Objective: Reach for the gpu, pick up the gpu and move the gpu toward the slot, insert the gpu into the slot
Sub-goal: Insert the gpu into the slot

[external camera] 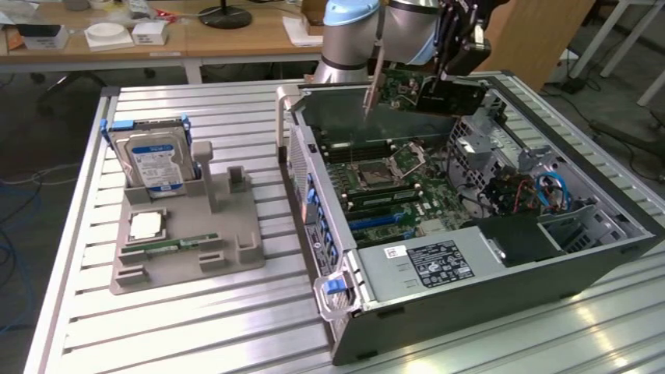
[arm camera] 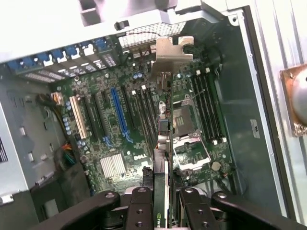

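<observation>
My gripper (external camera: 460, 53) hangs over the far end of the open computer case (external camera: 582, 265), shut on the gpu (external camera: 431, 95). The card has a green board, a black shroud and a silver bracket (external camera: 371, 87), and it floats above the motherboard (external camera: 400, 195) without touching it. In the wrist view the gpu (arm camera: 161, 143) runs edge-on away from my gripper (arm camera: 161, 203), with its bracket (arm camera: 171, 50) at the far end. The long blue slot (arm camera: 120, 117) and the dark strips parallel to it lie to one side of the card's line. In the exterior view a blue slot (external camera: 376, 222) lies near the case's front.
The square processor socket (external camera: 372, 173) sits mid-board, with memory strips beside it. A grey holder tray (external camera: 187, 234) at the exterior view's left carries a blue-labelled hard drive (external camera: 156, 165), a processor chip (external camera: 146, 225) and a memory stick (external camera: 171, 247). Drive cage and cables (external camera: 530, 191) crowd the case's right side.
</observation>
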Robot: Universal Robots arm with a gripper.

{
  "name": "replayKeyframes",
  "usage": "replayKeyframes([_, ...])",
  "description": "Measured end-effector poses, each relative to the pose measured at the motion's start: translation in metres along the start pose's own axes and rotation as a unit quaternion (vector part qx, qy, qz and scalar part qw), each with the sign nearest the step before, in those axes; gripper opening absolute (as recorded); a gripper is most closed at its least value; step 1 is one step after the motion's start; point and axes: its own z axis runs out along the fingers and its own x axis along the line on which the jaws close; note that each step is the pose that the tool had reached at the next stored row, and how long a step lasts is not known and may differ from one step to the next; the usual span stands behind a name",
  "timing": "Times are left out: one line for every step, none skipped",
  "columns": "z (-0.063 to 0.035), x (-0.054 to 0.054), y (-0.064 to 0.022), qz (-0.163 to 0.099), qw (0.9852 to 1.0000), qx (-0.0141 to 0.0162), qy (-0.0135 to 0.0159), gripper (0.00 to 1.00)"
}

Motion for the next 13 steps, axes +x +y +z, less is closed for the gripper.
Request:
replayKeyframes([0.0003,0.0000,0.0000,-0.008,1.0000,0.0013,-0.0005,0.25])
replayKeyframes([0.0006,0.0001,0.0000,-0.016,0.9999,0.0027,-0.0009,0.25])
replayKeyframes([0.0009,0.0000,0.0000,-0.023,0.9997,0.0040,-0.0013,0.25])
replayKeyframes([0.0015,0.0001,-0.0001,-0.032,0.9995,0.0054,-0.0018,0.25])
replayKeyframes([0.0021,0.0001,0.0000,-0.038,0.9993,0.0064,-0.0022,0.25])
replayKeyframes([0.0027,0.0001,-0.0001,-0.044,0.9990,0.0073,-0.0024,0.25])
replayKeyframes([0.0033,0.0002,0.0000,-0.049,0.9988,0.0081,-0.0027,0.25])
replayKeyframes([0.0040,0.0003,-0.0001,-0.054,0.9985,0.0087,-0.0029,0.25])
replayKeyframes([0.0047,0.0005,-0.0001,-0.060,0.9982,0.0093,-0.0031,0.25])
replayKeyframes([0.0055,0.0006,-0.0001,-0.065,0.9978,0.0098,-0.0033,0.25])
replayKeyframes([0.0063,0.0008,-0.0002,-0.070,0.9975,0.0100,-0.0035,0.25])
replayKeyframes([0.0073,0.0011,-0.0002,-0.073,0.9973,0.0102,-0.0035,0.25])
replayKeyframes([0.0083,0.0013,-0.0002,-0.076,0.9971,0.0102,-0.0035,0.25])
